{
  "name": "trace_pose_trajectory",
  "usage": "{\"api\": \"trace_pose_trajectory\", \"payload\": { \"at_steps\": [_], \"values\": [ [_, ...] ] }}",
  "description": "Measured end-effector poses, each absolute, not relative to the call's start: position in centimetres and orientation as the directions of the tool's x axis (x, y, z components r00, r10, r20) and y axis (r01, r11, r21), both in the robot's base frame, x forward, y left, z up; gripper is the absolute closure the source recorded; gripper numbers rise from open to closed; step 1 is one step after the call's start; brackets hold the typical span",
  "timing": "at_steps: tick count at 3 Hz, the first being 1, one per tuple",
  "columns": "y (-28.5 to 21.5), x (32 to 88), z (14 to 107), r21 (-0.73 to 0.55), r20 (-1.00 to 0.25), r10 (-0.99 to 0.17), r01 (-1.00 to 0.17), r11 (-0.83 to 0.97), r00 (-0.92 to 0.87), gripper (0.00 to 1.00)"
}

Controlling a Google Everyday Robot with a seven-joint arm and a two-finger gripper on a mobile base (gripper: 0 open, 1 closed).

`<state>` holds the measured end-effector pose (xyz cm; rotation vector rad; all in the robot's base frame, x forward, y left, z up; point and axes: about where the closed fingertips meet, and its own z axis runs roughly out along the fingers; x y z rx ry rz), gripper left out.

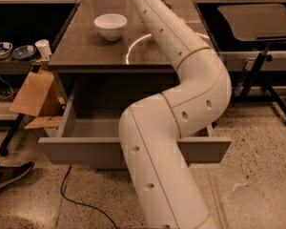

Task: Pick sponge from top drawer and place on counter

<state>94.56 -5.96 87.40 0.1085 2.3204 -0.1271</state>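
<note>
The top drawer (86,149) stands pulled open at the front of the grey cabinet. What I see of its inside is bare grey floor. The sponge is not in view; my white arm (181,109) covers the right part of the drawer. The arm rises from the lower middle, bends over the drawer and reaches across the dark counter (86,46) to the top edge of the view. My gripper is past that top edge, beyond the far end of the counter, and out of view.
A white bowl (110,25) stands on the counter's far left, next to a thin white arc (133,44). Cardboard pieces (35,94) lean by the drawer's left side. A shoe (7,173) and a black cable (81,199) lie on the floor. A dark table (257,20) stands at the right.
</note>
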Motion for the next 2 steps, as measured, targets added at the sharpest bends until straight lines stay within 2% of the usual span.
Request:
{"api": "trace_pose_trajectory", "payload": {
  "at_steps": [1, 2],
  "values": [
    [-6.19, 94.7, 87.4, -0.055, -0.733, 0.028, 0.1, 0.993, -0.68, 0.12],
    [-6.21, 94.71, 87.38, -0.055, -0.733, 0.027, 0.099, 0.994, -0.68, 0.0]
  ]
}}
